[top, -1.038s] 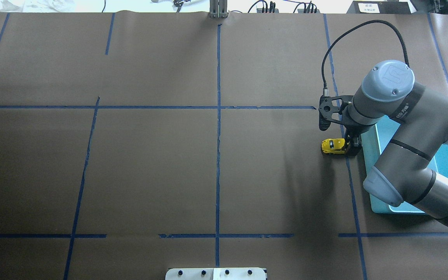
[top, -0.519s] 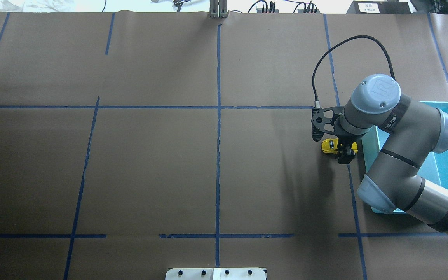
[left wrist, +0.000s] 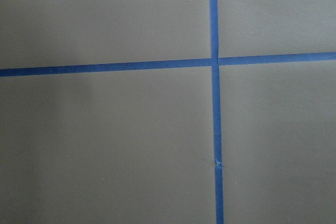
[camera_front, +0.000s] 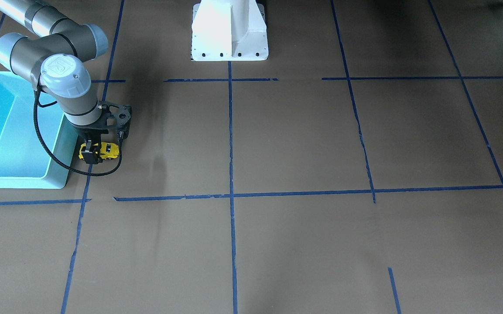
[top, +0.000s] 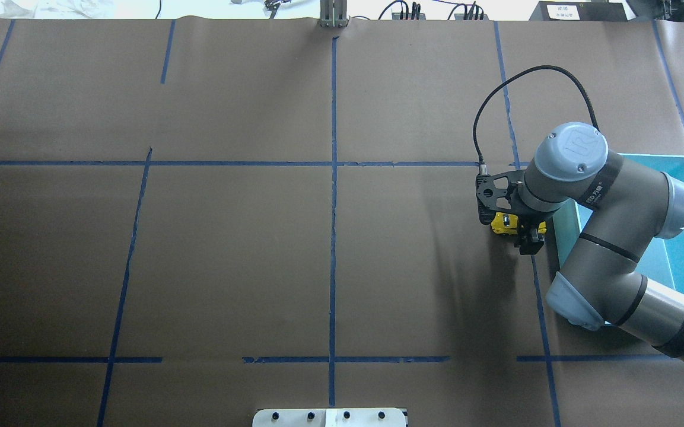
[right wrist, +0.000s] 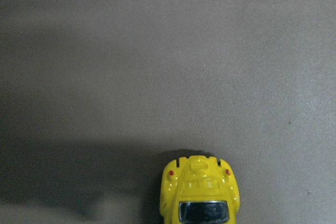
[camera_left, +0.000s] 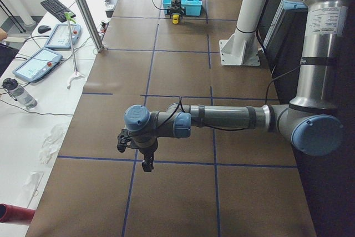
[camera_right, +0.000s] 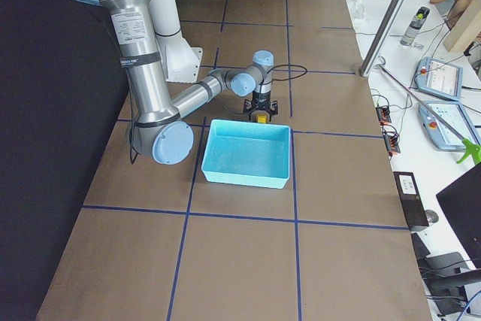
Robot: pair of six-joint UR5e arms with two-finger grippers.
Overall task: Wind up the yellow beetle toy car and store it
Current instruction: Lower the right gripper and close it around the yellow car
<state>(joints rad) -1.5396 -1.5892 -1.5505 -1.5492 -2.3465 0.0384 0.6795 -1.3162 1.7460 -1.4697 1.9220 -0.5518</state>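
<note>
Left gripper (camera_left: 146,166) hangs over the brown table (camera_left: 183,192) near a blue tape cross (left wrist: 212,62); can't tell if its fingers are spread or pressed together. Far down the table, the right gripper (camera_front: 89,153) points straight down, fingers just starting to close on the yellow toy car (camera_front: 108,150). The car sits wheels-down on the table just beside the blue bin (camera_front: 15,182), outside it.

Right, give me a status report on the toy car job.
Right gripper low over yellow Beetle toy car, jaws just starting to close. Left gripper hovers far off. Car on table beside light-blue bin. No obstruction seen.
</note>
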